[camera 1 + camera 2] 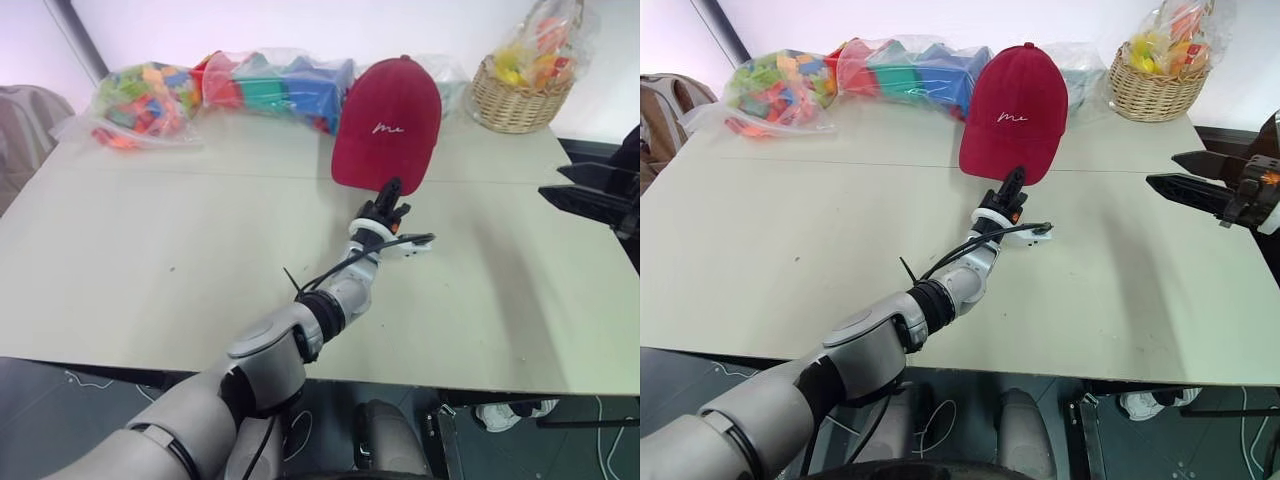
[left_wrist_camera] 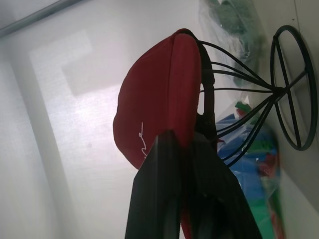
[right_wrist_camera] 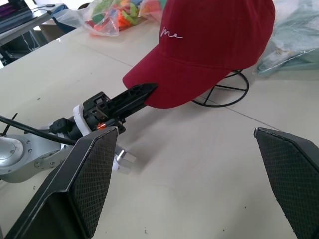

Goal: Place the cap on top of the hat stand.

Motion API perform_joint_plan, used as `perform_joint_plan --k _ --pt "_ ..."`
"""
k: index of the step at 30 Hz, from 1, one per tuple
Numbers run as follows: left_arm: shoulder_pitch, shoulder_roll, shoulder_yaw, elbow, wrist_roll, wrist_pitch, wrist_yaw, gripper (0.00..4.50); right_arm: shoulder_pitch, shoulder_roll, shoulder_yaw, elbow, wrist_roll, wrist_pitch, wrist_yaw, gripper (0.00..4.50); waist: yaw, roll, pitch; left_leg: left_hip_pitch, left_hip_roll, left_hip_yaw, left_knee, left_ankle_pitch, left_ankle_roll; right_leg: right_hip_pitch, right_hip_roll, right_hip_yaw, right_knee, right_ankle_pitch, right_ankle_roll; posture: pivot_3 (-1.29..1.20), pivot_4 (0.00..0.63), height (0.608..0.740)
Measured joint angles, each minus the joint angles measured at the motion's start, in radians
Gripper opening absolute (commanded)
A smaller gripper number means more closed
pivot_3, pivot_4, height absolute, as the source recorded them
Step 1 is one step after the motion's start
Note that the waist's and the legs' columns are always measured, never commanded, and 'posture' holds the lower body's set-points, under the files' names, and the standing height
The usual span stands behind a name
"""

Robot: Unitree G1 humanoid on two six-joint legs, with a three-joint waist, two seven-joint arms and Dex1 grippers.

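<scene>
Pale and matte, the surface [image 1: 150, 270] runs back to a white wall, and near its far middle we see the cap [image 1: 388, 122] sitting over the hat stand [image 3: 227, 89]. We read the cap as dark red fabric with a rounded crown, a curved brim dipping toward us, and small white script stitched on its front. Under it, the left wrist view shows the stand's thin black wire hoops spreading up inside the crown from a short stem and a round ring base resting on the surface.

Our left claw [image 1: 392, 192] reaches up from below to the brim's lower edge, its black fingers [image 2: 164, 189] on either side of the brim; they pinch it. Our right claw [image 3: 187, 179] hangs off to the right, well apart from the cap, with its two fingers spread wide and nothing between them.

Behind the cap, along the far edge, lie clear bags of bright toy blocks [image 1: 150, 100], and at the far right corner stands a woven wicker basket [image 1: 518, 100] holding a bag of colourful pieces
</scene>
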Motion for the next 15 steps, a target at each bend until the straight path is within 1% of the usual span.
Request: perform_joint_plan --k 2,4,6,15 --pt "0.0 0.0 0.0 0.0 0.0 0.0 -0.005 2.56 0.0 0.003 0.0 0.0 0.004 0.0 -0.001 4.5 0.0 0.0 0.0 0.0 0.0 0.0 0.0 0.0 0.0 0.0 0.0 0.0 0.0 0.0 0.0 0.0 0.15 0.74" --pt "0.0 0.0 -0.001 0.0 0.0 0.0 -0.012 3.77 0.0 0.004 0.0 0.0 0.006 0.0 -0.003 4.5 -0.002 0.0 0.0 0.0 0.0 0.0 0.0 0.0 0.0 0.0 0.0 0.0 0.0 0.0 0.0 0.0 0.15 0.74" --pt "0.0 0.0 -0.005 0.0 0.0 0.0 -0.013 4.47 0.0 0.004 0.0 0.0 0.006 0.0 -0.004 4.5 -0.002 0.0 0.0 0.0 0.0 0.0 0.0 0.0 0.0 0.0 0.0 0.0 0.0 0.0 0.0 0.0 0.15 0.74" --pt "0.0 0.0 -0.008 -0.004 -0.001 -0.004 -0.022 4.47 0.0 0.005 0.0 0.0 0.009 -0.003 -0.007 4.5 -0.001 0.0 0.0 0.0 0.0 0.0 0.0 0.0 0.0 0.0 0.0 0.0 0.0 0.0 0.0 0.0 0.15 0.74"
